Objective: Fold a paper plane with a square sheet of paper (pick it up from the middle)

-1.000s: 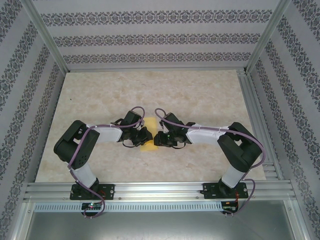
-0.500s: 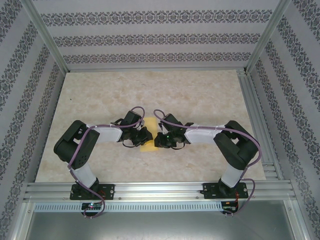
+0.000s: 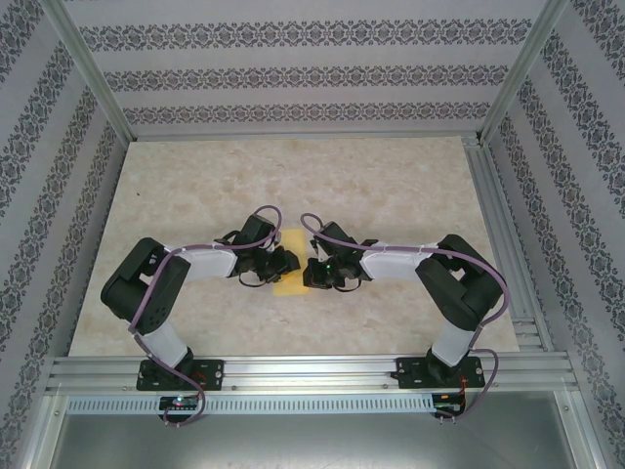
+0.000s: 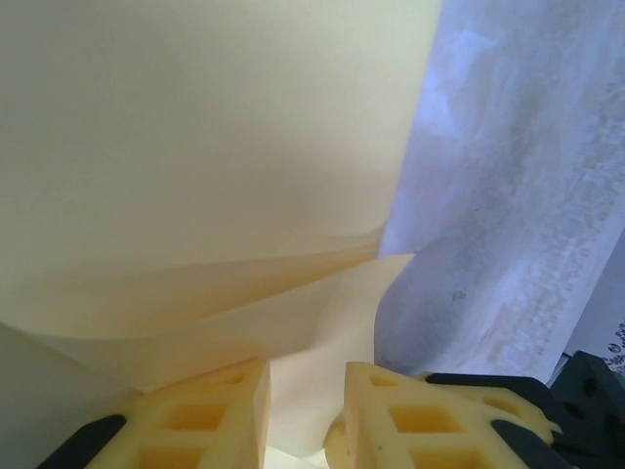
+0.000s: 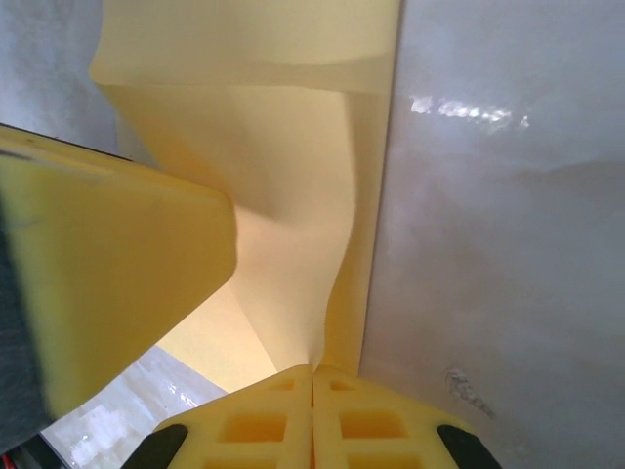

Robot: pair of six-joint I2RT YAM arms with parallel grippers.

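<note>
There is one sheet of paper (image 3: 290, 284), yellow-orange, and one marbled table (image 3: 391, 176), with three patterned walls (image 3: 293, 73) and two slanting metal posts (image 3: 86, 68) around it. Two arms are mounted at the near edge, one left arm (image 3: 166, 283) and one right arm (image 3: 459, 283), and each stands on one base plate (image 3: 181, 373), making two plates. There are two grippers, one left gripper (image 4: 308, 410) and one right gripper (image 5: 312, 420), and each has two yellow fingers (image 4: 210, 415), making four fingers in all.
</note>
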